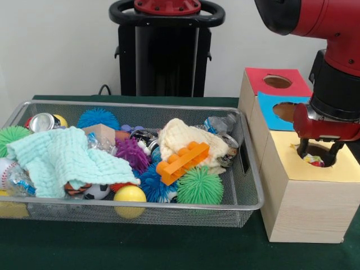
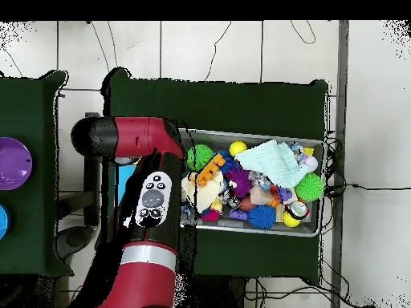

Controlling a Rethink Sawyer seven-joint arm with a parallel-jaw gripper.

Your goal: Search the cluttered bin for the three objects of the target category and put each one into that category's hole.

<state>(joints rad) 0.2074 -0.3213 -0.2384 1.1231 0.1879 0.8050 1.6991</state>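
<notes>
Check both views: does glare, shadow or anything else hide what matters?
Front view: evenly lit, a bright glint on the silver can, and the hole in the yellow box is dark inside. Overhead view: the arm hides that box.

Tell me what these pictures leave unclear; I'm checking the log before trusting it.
- Front view: the fingers of the red and black gripper dip into the yellow-topped wooden box's hole; open or shut, and whether the small multicoloured item is held, cannot be told.
- Front view: the pale green cloth covers items in the wire mesh bin.
- Overhead view: the red arm hides the boxes.
</notes>
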